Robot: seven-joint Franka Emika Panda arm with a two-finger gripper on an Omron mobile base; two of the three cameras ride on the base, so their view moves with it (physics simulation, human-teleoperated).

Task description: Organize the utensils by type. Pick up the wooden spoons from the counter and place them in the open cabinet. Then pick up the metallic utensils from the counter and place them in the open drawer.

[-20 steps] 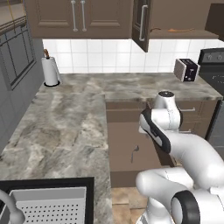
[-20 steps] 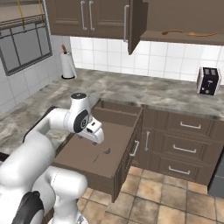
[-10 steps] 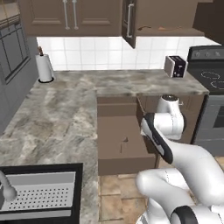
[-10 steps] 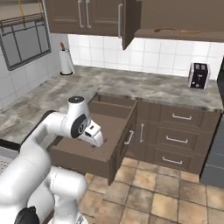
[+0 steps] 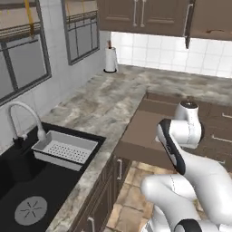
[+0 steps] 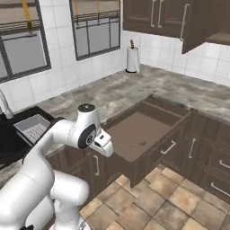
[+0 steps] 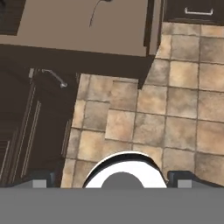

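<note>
Claw [image 7: 111, 178] spread wide, the two dark fingertips [image 7: 41, 177] far out at either side of the hand view, and nothing between them. It hangs over the tiled floor [image 7: 175, 113], outside the open drawer [image 6: 148, 155] and just off that drawer's near side wall.

The thin grey metal spoon [image 7: 95, 15] lies flat on the drawer's light brown bottom. From the hand view it is a slim curved line: its long axis runs nearly up and down the picture, leaning a little, with the upper end cut by the top edge. Which end is the bowl I cannot tell. It sits well apart from the claw, up past the drawer's dark wall, slightly to the left of the midline between the fingertips.

From the right base view the same spoon [image 6: 141, 143] is a tiny dark mark, nearer the drawer's front panel than its back, with the hand off to its left beyond the side wall.

The counter [image 5: 104, 99] stretches bare back to the corner, where a paper towel roll [image 5: 110, 60] stands by the wall. Up top, the open cabinet [image 5: 188, 22] has its door swung out.
</note>
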